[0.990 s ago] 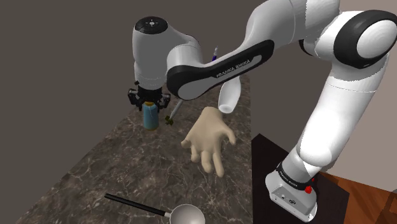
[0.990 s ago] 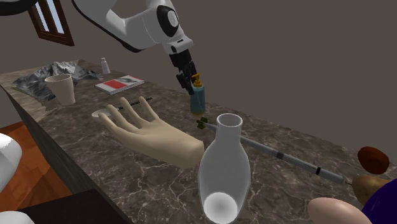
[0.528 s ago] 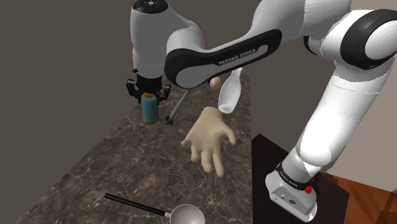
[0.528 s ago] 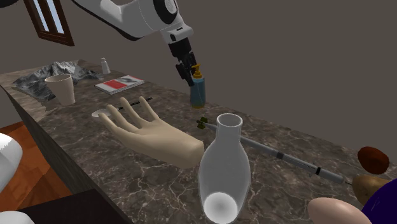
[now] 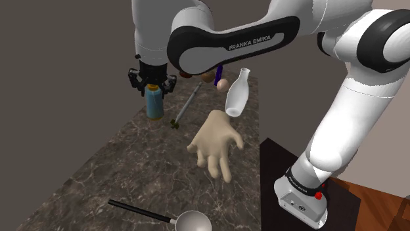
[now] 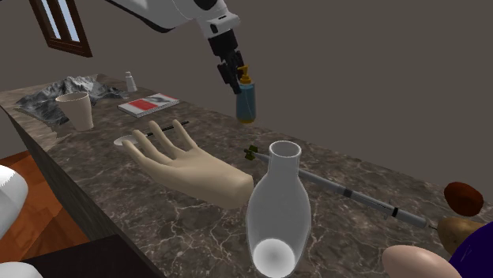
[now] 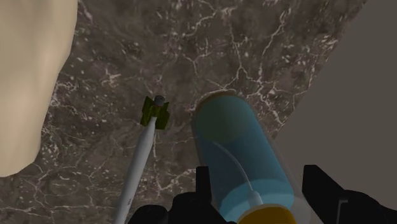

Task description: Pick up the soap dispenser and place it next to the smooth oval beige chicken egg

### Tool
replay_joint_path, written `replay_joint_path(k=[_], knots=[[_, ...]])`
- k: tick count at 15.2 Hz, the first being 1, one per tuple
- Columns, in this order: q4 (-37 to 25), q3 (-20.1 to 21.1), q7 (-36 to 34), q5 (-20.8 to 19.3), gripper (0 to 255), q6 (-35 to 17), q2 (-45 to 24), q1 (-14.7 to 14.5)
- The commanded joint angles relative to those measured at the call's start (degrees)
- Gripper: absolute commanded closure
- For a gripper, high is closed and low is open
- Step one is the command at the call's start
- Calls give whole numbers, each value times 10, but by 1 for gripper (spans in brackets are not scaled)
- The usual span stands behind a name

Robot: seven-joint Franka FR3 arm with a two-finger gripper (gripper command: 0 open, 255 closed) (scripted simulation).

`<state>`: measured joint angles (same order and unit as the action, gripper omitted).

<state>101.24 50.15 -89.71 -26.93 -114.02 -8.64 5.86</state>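
Along the marble counter (image 6: 158,207) in the second exterior view, I am seeing a pale cup (image 6: 76,109) at the left, then a beige mannequin hand (image 6: 190,166) lying on the stone. Past it the gripper (image 6: 236,84) is clasping the soap dispenser (image 6: 246,107) at its top, fingers drawn in narrow, the blue bottle hanging upright near the counter's far edge. Rightward a clear vase (image 6: 276,201) is standing with a long thin white tool (image 6: 355,193) lying behind it. The beige egg (image 6: 415,264) is sitting at the lower right, well apart from the dispenser.

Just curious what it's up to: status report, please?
Gripper shut on soap dispenser. Egg further along counter. Vase stands near egg.
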Motion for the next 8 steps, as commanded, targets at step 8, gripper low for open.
replay_joint_path(k=[8], knots=[[-62, 5, 24, 14, 255, 62, 6, -3]])
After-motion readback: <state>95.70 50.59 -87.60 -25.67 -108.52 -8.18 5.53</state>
